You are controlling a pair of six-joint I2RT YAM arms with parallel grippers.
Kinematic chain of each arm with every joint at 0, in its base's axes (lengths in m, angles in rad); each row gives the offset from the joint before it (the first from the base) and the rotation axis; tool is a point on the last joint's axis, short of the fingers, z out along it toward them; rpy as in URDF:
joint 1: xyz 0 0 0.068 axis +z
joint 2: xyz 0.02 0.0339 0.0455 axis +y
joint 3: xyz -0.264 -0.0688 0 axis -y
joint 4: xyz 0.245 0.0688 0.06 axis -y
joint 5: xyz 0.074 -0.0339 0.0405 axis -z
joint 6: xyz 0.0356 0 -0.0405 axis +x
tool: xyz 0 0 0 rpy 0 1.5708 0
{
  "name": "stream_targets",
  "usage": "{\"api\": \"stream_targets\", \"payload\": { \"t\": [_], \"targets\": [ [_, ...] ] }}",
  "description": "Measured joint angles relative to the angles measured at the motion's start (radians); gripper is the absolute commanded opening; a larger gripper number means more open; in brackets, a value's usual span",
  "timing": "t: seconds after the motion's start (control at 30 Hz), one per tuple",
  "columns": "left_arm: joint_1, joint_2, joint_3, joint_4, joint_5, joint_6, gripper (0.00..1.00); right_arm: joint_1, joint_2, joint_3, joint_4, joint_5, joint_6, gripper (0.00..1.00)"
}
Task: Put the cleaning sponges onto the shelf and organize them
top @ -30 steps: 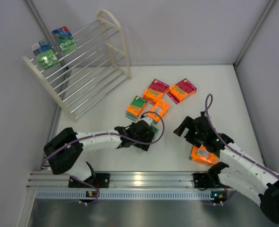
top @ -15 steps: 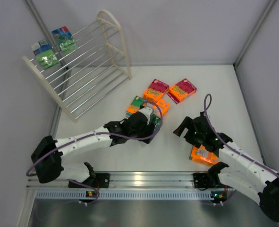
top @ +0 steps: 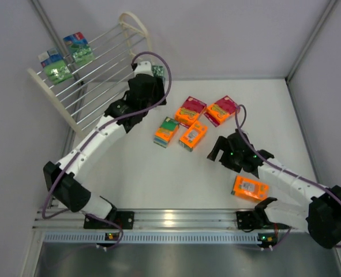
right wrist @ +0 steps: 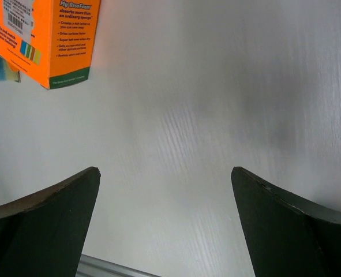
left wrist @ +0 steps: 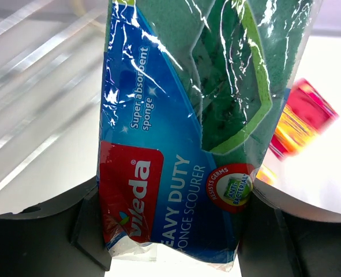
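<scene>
Nearest the bases, just past the ribbed aluminium rail (top: pixel 170 222): one orange sponge pack (top: pixel 250 187), flat on the table (top: pixel 158 179), beside the right forearm. A little farther, the right gripper (top: pixel 220 151), low over bare table, jaws spread wide with nothing between them. In its wrist view, only the barcode side of an orange pack (right wrist: pixel 46 40) at upper left. Beyond that, a loose cluster of four packs (top: pixel 192 134) mid-table: two orange nearer, two with magenta labels behind.

Farther back and left, the left gripper (top: pixel 153 76), stretched out beside the right-hand end frame of the shelf (top: pixel 101 95) and clamped on a green Vileda scourer pack (left wrist: pixel 182 127). Gripped at the label end, long axis straight out ahead of the fingers (left wrist: pixel 83 225), green sponge end leading. Shelf rods left of the pack in the wrist view, blurred, near but apparently not touching. Farthest off, two green packs (top: pixel 57 72) side by side on the uppermost rods near the left end frame, well apart from the carried one.

Judged as mid-carry toward placement. Turns on this: free rod space lying left of the claw, along the tier toward the shelved pair. Probably safer laid across several rods than along a gap. Left arm plainly the nearer; right arm well away.
</scene>
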Motion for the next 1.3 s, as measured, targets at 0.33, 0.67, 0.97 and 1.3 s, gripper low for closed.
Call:
{"api": "stream_targets", "payload": {
  "t": [0.33, 0.67, 0.97, 1.3],
  "targets": [
    [0.167, 0.315, 0.462, -0.042, -0.179, 0.085, 0.63, 0.000, 0.140, 0.152, 0.014, -0.012, -0.146, 0.99],
    [0.212, 0.517, 0.817, -0.032, -0.320, 0.118, 0.64, 0.000, 0.140, 0.151, 0.018, -0.012, -0.188, 1.00],
    [0.274, 0.562, 0.834, 0.022, -0.384, 0.132, 0.65, 0.000, 0.137, 0.130, 0.039, -0.004, -0.195, 0.99],
    [0.307, 0.575, 0.875, 0.059, -0.396, 0.130, 0.66, 0.000, 0.136, 0.125, 0.059, -0.002, -0.202, 0.99]
  ]
}}
